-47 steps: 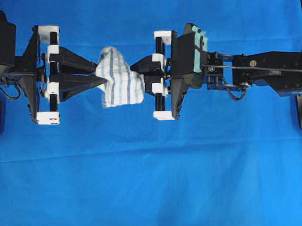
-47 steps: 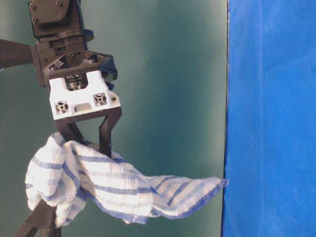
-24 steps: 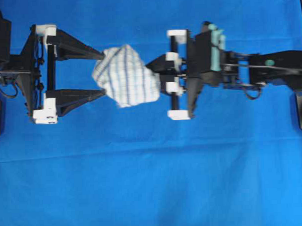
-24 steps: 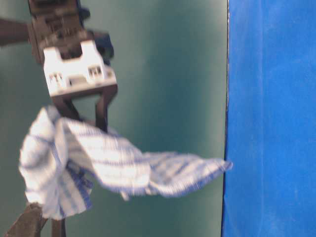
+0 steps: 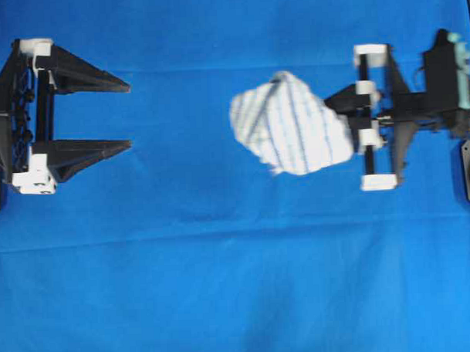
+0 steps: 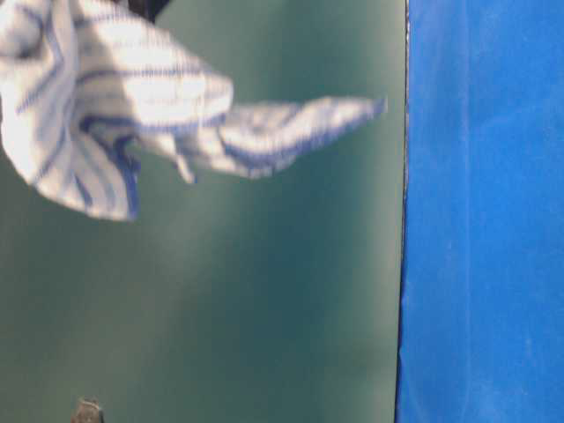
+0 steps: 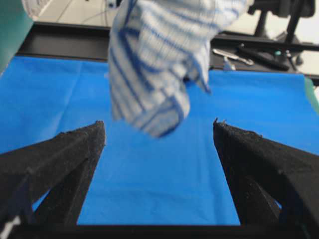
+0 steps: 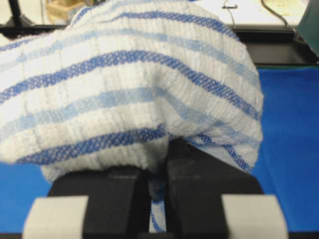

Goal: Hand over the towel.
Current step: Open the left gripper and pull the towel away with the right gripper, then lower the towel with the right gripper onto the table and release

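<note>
The towel (image 5: 291, 124), white with blue and dark stripes, hangs in the air right of centre, bunched into a loose bundle. My right gripper (image 5: 338, 116) is shut on its right edge. In the right wrist view the towel (image 8: 129, 84) drapes over the closed fingers (image 8: 209, 174), with a strip of it pinched between them. Far to the left, my left gripper (image 5: 129, 115) stands wide open with nothing between its fingers. From the left wrist the towel (image 7: 154, 64) hangs ahead of and above the spread fingertips (image 7: 94, 132), apart from them. In the table-level view the towel (image 6: 115, 97) shows at the top left.
A large plain blue cloth (image 5: 239, 284) covers the table. A black frame rail (image 7: 65, 45) runs along its far edge, with tools (image 7: 234, 55) lying beyond it. In the table-level view a green backdrop (image 6: 264, 291) sits beside the blue cloth (image 6: 485, 220).
My left gripper opened, let go of the towel and drew back to the left. My right gripper carried the towel away to the right.
</note>
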Robot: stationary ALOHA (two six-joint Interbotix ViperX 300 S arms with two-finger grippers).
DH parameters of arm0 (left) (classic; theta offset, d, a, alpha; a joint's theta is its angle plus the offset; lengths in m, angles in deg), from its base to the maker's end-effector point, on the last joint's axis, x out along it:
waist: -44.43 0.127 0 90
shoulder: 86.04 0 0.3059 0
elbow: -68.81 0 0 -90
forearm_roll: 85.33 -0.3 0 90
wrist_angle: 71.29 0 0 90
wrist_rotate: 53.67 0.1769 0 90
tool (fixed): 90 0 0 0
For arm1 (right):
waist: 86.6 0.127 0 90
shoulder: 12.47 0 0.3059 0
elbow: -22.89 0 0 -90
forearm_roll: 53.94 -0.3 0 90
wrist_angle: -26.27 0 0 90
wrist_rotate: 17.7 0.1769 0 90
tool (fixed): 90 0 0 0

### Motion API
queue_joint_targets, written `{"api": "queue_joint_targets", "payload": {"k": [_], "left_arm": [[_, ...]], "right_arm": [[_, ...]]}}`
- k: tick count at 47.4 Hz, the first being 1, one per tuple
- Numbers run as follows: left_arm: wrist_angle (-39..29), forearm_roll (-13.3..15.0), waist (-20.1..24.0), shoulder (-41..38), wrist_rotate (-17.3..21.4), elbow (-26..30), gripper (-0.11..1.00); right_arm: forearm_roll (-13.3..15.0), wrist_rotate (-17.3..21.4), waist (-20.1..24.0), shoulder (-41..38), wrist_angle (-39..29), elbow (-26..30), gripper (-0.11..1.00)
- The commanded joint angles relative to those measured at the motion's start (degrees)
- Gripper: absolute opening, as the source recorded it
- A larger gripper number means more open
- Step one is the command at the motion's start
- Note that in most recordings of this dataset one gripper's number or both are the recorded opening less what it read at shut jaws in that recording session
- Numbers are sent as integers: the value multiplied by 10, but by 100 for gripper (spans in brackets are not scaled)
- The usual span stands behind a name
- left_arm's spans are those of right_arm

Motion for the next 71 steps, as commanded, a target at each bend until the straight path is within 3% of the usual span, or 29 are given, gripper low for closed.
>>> {"api": "queue_joint_targets", "payload": {"k": [1, 17, 30, 37, 50, 71], "left_arm": [[3, -1, 1, 6, 0, 4, 92], [3, -1, 1, 5, 0, 4, 92], [3, -1, 0, 2, 1, 4, 92], [3, -1, 0, 1, 2, 4, 92], [3, -1, 1, 1, 2, 3, 92], [3, -2, 1, 0, 1, 0, 92]], "right_arm": [[-6, 1, 1, 18, -11, 1, 4], [-20, 3, -18, -37, -49, 31, 4], [-19, -1, -45, -184, -237, 140, 4], [-11, -4, -47, -271, -301, 192, 4], [-14, -1, -46, -380, -308, 229, 4], [-14, 2, -41, -385, -322, 229, 5]]}}
